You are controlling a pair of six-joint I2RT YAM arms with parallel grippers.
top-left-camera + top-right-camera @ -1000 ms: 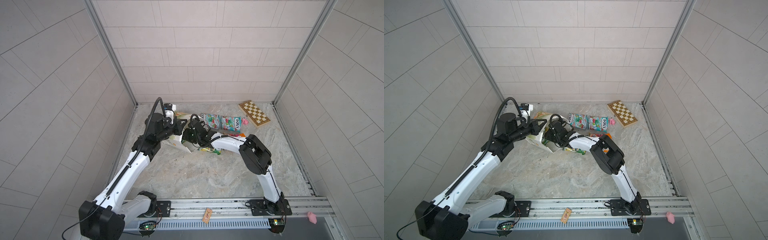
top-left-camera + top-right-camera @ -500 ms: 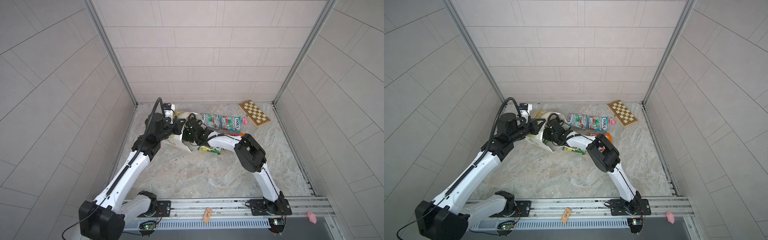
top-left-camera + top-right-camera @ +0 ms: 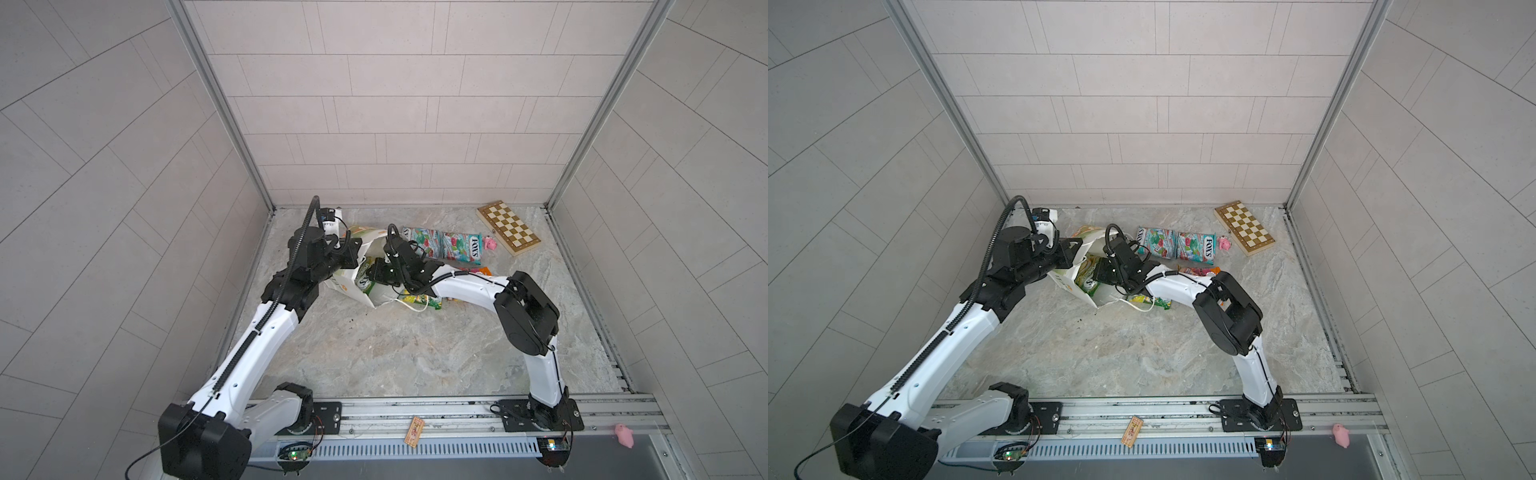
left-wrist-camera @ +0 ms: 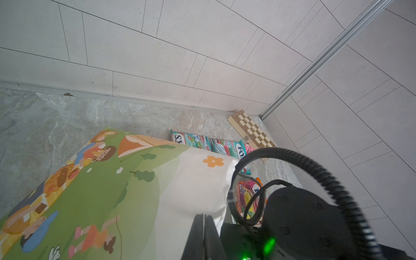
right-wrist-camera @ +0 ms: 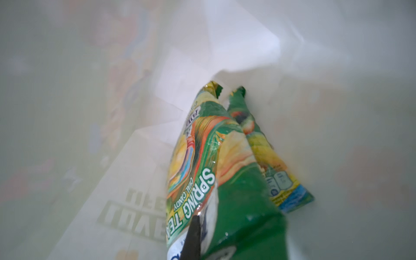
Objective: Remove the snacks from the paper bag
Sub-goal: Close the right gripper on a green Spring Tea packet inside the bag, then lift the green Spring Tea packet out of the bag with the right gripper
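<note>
Table point(image 3: 374, 353): marbled grey surface inside tiled walls; every item lies in its far half.
Paper bag point(image 3: 349, 289) point(image 3: 1065, 284): white, lying on its side at the far left, mouth turned toward the right arm. The left wrist view shows a printed picnic scene on its upper side point(image 4: 101, 191).
Chessboard point(image 3: 509, 227) point(image 3: 1245, 227): closed, flat in the far right corner.
Teal packets point(image 3: 422, 241) point(image 3: 1196, 247): 2, flat on the table, end to end, just behind the bag's mouth.
Spring Tea packet point(image 5: 202, 157): green-yellow, inside the bag; seen through the mouth in both top views point(image 3: 365, 277).
Second green packet point(image 5: 265, 162): inside the bag, just beside the Spring Tea packet.
Third green packet point(image 3: 419, 300) point(image 3: 1148, 300): on the table at the bag's mouth, partly under the right arm.
Orange-pink packet point(image 3: 482, 272) point(image 4: 247, 198): on the table beyond the right forearm, mostly hidden in both top views.
Left end effector point(image 4: 203, 225): fingers pressed together, gripping the bag's upper rim.
Right end effector point(image 5: 208, 234): inside the bag, closed on the near edge of the Spring Tea packet.
Pink pig toys: 2; 1 point(image 3: 490, 243) between a teal packet and the chessboard, 1 point(image 3: 624, 434) on the front ledge at right.
</note>
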